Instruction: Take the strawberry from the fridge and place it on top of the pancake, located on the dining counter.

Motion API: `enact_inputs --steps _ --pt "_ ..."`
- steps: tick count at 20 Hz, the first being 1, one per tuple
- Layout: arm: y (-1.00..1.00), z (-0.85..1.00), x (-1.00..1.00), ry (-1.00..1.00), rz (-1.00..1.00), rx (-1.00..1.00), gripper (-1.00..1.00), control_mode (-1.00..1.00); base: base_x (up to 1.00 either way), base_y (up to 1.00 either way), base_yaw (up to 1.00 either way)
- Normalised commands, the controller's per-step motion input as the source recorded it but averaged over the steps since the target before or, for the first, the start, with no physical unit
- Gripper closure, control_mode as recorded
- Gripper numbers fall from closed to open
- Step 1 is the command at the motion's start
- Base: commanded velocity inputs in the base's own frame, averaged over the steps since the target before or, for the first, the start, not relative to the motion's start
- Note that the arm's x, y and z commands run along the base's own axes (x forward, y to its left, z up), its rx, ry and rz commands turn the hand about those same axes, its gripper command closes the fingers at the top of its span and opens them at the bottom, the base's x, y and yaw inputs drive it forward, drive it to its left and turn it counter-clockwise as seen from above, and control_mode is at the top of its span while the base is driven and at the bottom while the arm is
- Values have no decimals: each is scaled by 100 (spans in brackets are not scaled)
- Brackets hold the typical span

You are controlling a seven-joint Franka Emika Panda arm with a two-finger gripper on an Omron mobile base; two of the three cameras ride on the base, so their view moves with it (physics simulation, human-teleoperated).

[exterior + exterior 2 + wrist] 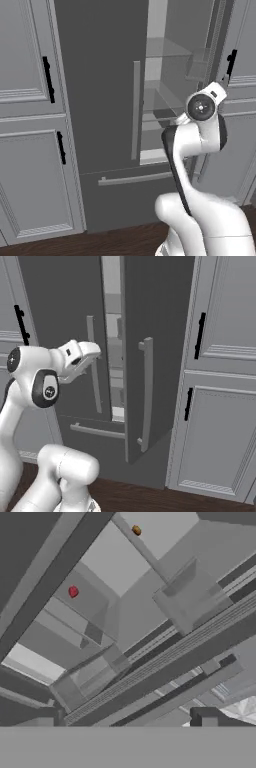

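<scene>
The fridge (pixel 110 100) stands before you with its right door ajar, pale shelves showing through the gap. Your gripper (pixel 75 368) hangs outside that gap, jaws spread wide and holding nothing. The strawberry (pixel 73 591) lies well ahead of the fingertips on an inner shelf, an orange lump (pixel 136 530) farther in.

Strawberry (pixel 73 591) red; fridge (pixel 100 100) dark grey, pale interior; cabinets (pixel 30 125) light grey, black handles.
</scene>
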Motion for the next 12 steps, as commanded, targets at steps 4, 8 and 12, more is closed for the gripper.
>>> enact_inputs --steps 4,8,12 --pt "27 -50 81 8 -40 -23 -100 -100 0 0 0" --pt "-10 -26 92 12 -25 -9 -100 -100 0 0 0" --pt "-31 -11 84 11 -18 0 -100 -100 0 0 0"
